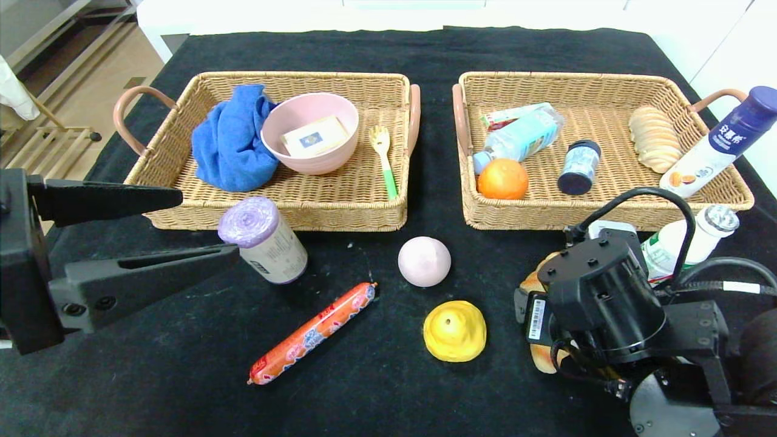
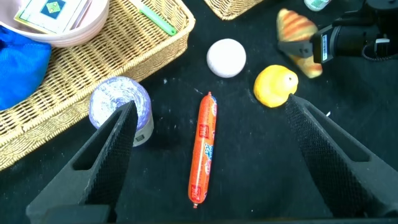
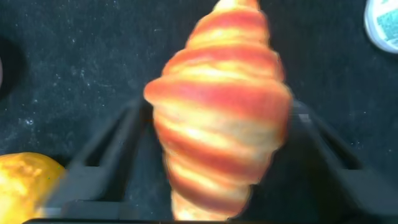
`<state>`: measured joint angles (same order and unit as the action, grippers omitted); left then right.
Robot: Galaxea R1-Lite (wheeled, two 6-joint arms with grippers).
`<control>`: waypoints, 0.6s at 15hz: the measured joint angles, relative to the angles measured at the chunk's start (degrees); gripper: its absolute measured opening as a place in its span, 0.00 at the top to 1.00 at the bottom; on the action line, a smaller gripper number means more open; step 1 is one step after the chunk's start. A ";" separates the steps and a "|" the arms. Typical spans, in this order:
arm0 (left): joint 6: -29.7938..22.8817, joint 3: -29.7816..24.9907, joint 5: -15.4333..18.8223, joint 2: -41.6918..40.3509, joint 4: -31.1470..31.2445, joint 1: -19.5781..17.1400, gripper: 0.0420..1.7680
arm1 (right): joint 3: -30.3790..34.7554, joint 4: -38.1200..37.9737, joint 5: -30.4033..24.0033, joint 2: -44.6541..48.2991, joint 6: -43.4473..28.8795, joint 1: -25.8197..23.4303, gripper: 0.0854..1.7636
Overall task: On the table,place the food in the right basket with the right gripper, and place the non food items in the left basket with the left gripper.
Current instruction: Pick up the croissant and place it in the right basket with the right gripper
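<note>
Croissant (image 3: pixel 217 106) sits between the fingers of the right hand (image 3: pixel 214 155) down at the near right of the bench (image 1: pixel 152 388). In the right wrist view the fingers look still open on both sides of it, so I'd call that hand not yet clamped onto it. From the head view you only see bits of the croissant poking out under the arm.

The left hand (image 2: pixel 208 155) is spread wide, gripping nothing, hanging over the near left of the bench. One finger (image 2: pixel 106 155) lines up right by the purple-topped roll (image 1: pixel 262 240), which stands just in front of the left basket (image 1: pixel 285 215).

Loose on the black cloth: a sausage (image 1: pixel 312 332) lying diagonally, a pale pink ball (image 1: pixel 424 261) and a yellow lemon-looking thing (image 1: pixel 454 331) near the middle. A white bottle (image 1: pixel 689 240) lies beside the right arm.

The left basket holds a blue cloth (image 1: pixel 230 142), a pink bowl (image 1: pixel 312 155) with a card in it, and a fork (image 1: pixel 383 161). The right basket (image 1: pixel 607 215) has an orange (image 1: pixel 502 179), a water bottle (image 1: pixel 522 138), a small jar (image 1: pixel 578 167), bread (image 1: pixel 654 145), and a tall yogurt bottle (image 1: pixel 719 142) leaning on its right rim.
</note>
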<state>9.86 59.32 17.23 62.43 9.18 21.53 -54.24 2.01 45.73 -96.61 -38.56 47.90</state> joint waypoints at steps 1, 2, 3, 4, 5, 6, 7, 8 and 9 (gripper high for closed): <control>0.00 0.00 0.00 0.00 0.00 0.00 0.03 | 0.13 -0.04 0.00 0.00 0.00 0.09 0.26; 0.02 0.00 0.00 0.00 0.00 0.00 0.03 | 0.20 -0.04 -0.02 0.00 -0.02 0.12 0.34; 0.02 0.00 -0.02 0.00 0.00 0.00 0.03 | 0.24 -0.01 -0.02 0.00 0.00 0.15 0.40; 0.00 0.00 0.00 -0.02 0.00 0.00 0.03 | 0.24 -0.01 -0.02 0.00 0.02 0.20 0.45; 0.00 0.00 0.00 -0.05 0.00 -0.04 0.03 | 0.27 -0.01 -0.04 0.00 0.00 0.20 0.49; 0.00 0.00 0.00 -0.05 0.00 -0.04 0.03 | 0.27 -0.01 -0.06 0.00 0.02 0.22 0.53; 0.00 0.00 -0.02 -0.05 0.00 -0.01 0.03 | 0.27 -0.01 -0.06 0.00 0.00 0.23 0.55; 0.00 0.00 0.00 -0.05 -0.06 -0.01 0.03 | 0.27 0.00 -0.06 0.00 0.02 0.23 0.56; 0.00 0.00 0.00 -0.06 -0.09 -0.01 0.03 | 0.27 -0.01 -0.06 0.00 0.04 0.23 0.56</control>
<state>9.86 59.32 17.23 62.37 9.09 21.52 -53.97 2.00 45.67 -96.61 -38.52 48.13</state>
